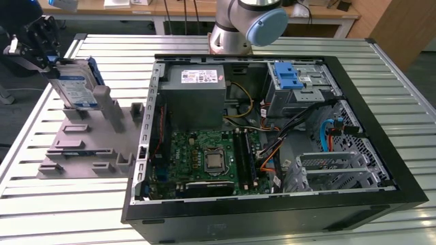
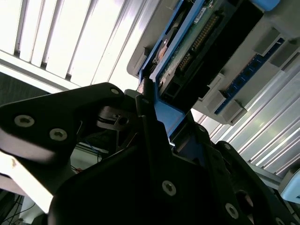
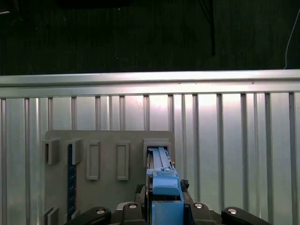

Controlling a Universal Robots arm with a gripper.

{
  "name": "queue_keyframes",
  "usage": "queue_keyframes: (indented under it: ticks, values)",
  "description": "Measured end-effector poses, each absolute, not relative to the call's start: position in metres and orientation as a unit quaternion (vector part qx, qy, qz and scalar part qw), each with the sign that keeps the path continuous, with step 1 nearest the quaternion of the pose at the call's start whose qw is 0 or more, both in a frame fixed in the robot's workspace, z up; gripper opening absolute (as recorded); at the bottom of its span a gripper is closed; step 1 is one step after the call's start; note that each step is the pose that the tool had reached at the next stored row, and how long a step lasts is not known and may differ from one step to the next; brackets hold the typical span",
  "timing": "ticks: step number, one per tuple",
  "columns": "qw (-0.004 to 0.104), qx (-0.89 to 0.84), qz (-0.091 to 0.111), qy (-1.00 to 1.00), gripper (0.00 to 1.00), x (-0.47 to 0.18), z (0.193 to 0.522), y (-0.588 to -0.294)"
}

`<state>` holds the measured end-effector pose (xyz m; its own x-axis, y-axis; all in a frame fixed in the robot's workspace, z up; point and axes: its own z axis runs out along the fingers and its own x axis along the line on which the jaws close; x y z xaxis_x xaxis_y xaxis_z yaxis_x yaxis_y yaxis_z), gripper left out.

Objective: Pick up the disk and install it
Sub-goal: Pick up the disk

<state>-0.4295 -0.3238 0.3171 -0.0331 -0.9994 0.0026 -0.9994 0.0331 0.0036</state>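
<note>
The disk (image 1: 76,84) stands on edge, a little tilted, at the back of the grey plastic stand (image 1: 81,153) on the exterior view's left. Its white-and-blue label faces the camera and its blue rails run along the edges. My gripper (image 1: 52,62) is at the disk's upper end, shut on the blue end handle. In the first wrist view the blue handle (image 3: 161,187) sits between the fingers of the gripper (image 3: 164,208), and the rail reaches down to a slot in the stand (image 3: 108,140). In the second wrist view the disk's connector side (image 2: 197,42) shows past the gripper (image 2: 157,117).
The open computer case (image 1: 381,153) lies on the slatted metal table (image 1: 61,214), to the exterior view's right of the stand. A grey drive bay with a blue plastic bracket (image 1: 289,76) sits at its far corner, cables beside it. The arm's base (image 1: 238,25) stands behind the case.
</note>
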Motion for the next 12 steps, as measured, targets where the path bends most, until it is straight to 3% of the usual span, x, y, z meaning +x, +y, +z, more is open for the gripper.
queue_keyframes:
  ticks: [12]
  values:
    - [0.002, 0.695, 0.0, -0.719, 0.36, -0.4295, 0.3222, -0.3237]
